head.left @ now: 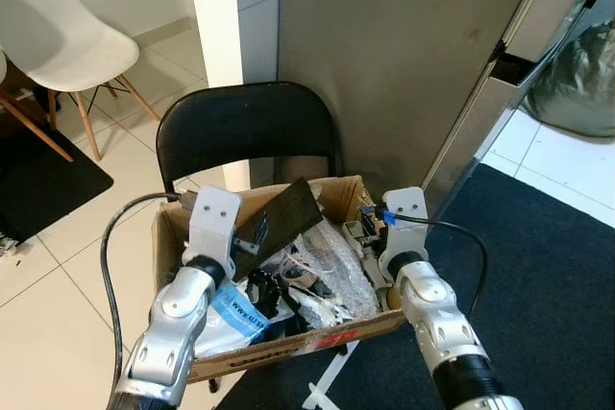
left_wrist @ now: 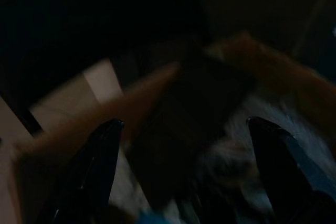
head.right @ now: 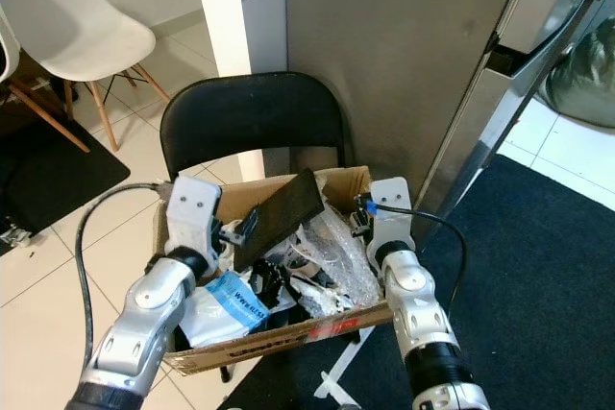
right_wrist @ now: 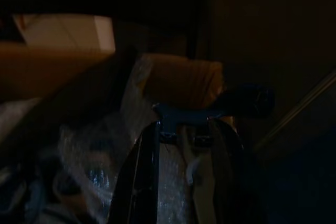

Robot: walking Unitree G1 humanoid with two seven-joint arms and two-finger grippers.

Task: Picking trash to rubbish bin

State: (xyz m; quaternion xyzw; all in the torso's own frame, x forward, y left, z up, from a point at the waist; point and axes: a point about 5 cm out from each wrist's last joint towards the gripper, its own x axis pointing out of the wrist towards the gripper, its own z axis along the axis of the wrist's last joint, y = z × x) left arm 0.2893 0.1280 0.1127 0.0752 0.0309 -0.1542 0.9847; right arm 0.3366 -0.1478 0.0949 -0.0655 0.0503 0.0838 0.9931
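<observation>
A cardboard box (head.left: pixel 288 350) crammed with trash is seen resting on the seat of a black folding chair (head.left: pixel 248 127), and it is evidently being used as the rubbish bin. Both arms are reached over it, one to each side, so that the load can be worked from two ends.

The left gripper (left_wrist: pixel 184 145) is held over the left half of the box with its fingers (left_wrist: pixel 100 156) spread wide and empty. It is aimed at a dark flat panel (head.left: pixel 288 216) that is propped tilted against the far wall of the box.

The right gripper (right_wrist: pixel 181 145) is kept at the right edge of the box. Its fingers are drawn near together around a pale piece with a blue clip; whether that piece is truly pinched cannot be told.

Bubble wrap (head.left: pixel 338 266), a white bag with a blue label (head.left: pixel 235 312) and tangled black parts are packed between the arms.

A grey panel stands close behind the chair. A white chair (head.left: pixel 67 45) is set well apart at far left, and a dark carpet (head.left: pixel 548 266) lies to the right.
</observation>
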